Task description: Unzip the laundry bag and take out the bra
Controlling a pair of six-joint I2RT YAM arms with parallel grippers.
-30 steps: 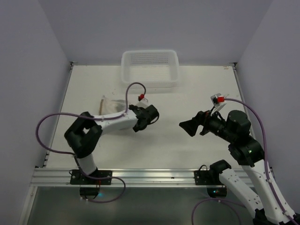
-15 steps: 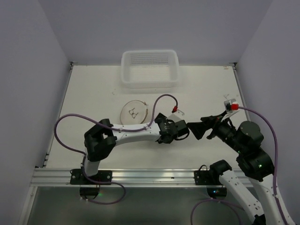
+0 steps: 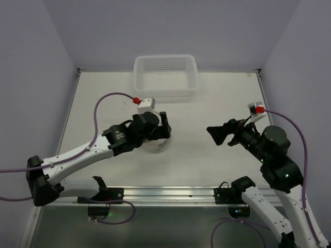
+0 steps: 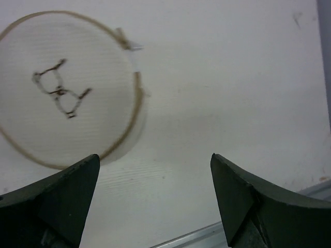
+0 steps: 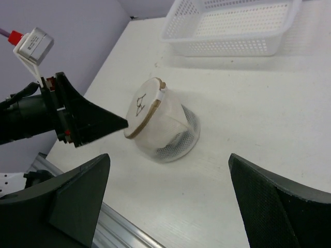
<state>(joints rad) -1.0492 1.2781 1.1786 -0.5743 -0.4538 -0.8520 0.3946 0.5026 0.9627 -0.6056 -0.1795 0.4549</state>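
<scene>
The laundry bag (image 5: 164, 126) lies on the table (image 5: 269, 129) before the basket (image 5: 227, 47).

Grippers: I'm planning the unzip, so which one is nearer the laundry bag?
The left gripper, open, right at the laundry bag's icon face; the right gripper sits farther off.

Left end effector (image 4: 154, 158) spread, right (image 5: 168, 158) likewise

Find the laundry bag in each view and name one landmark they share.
Top external: laundry bag left of centre, mostly under the left gripper.
Left wrist: bag at upper left, icon face showing.
Right wrist: bag at centre.
Shared landmark: the left gripper, close to the bag in every view.
</scene>
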